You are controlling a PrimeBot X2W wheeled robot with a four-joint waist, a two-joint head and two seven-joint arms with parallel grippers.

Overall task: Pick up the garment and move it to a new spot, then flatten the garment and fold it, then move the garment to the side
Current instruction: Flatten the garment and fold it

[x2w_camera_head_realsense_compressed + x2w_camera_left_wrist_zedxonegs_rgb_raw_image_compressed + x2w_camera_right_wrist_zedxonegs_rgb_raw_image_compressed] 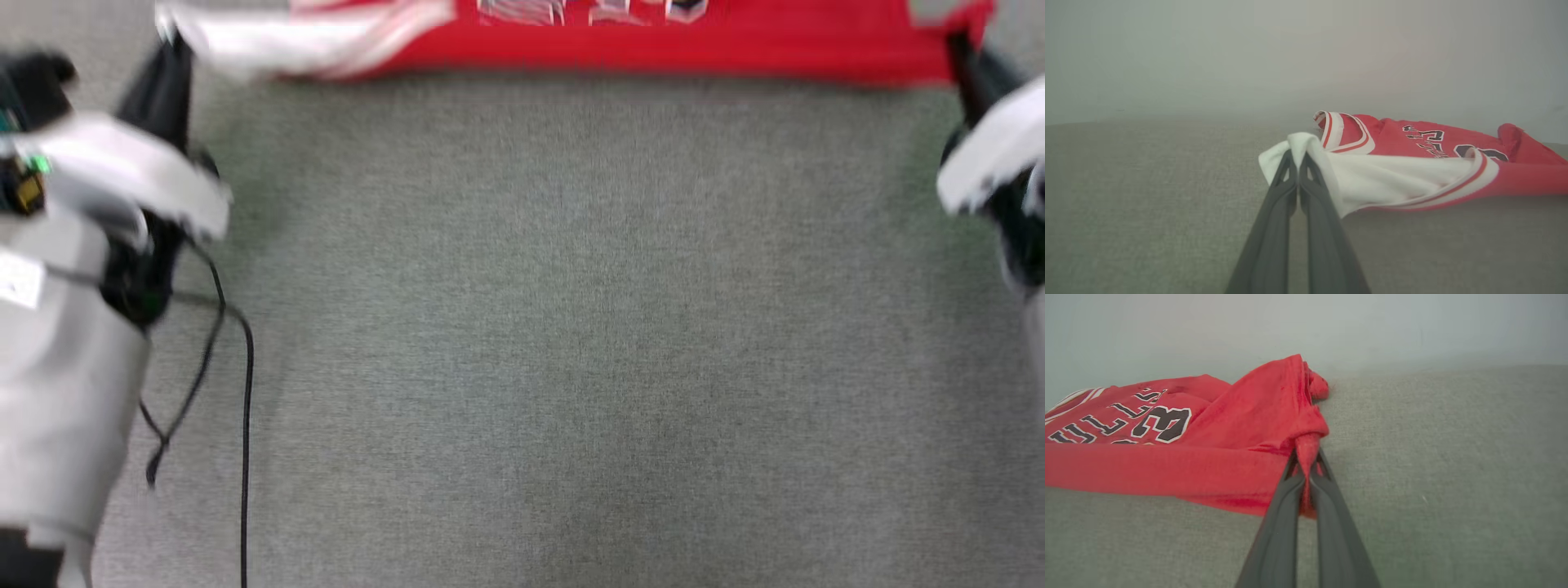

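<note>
Head view: the red jersey-style garment with white trim and black numbers (653, 41) lies at the far side of the grey cloth-covered bench (555, 327); its near edge is stretched in a straight line between the left gripper (167, 45) and the right gripper (957, 45); the picture is blurred, so the grip itself is not clear here. I judge that the step is to spread the garment flat; to do it well, both arms should pull at equal height and equal pace, with light tension, so that the edge does not sag or twist.

Left wrist view: the left gripper (1298, 154) is clamped on a white corner of the garment; the white cloth is stretched taut from the gripper, in front of the numbers.

Right wrist view: the right gripper (1306, 457) is closed on a bunched red hem corner; behind it the cloth is humped, not yet flat.
</note>
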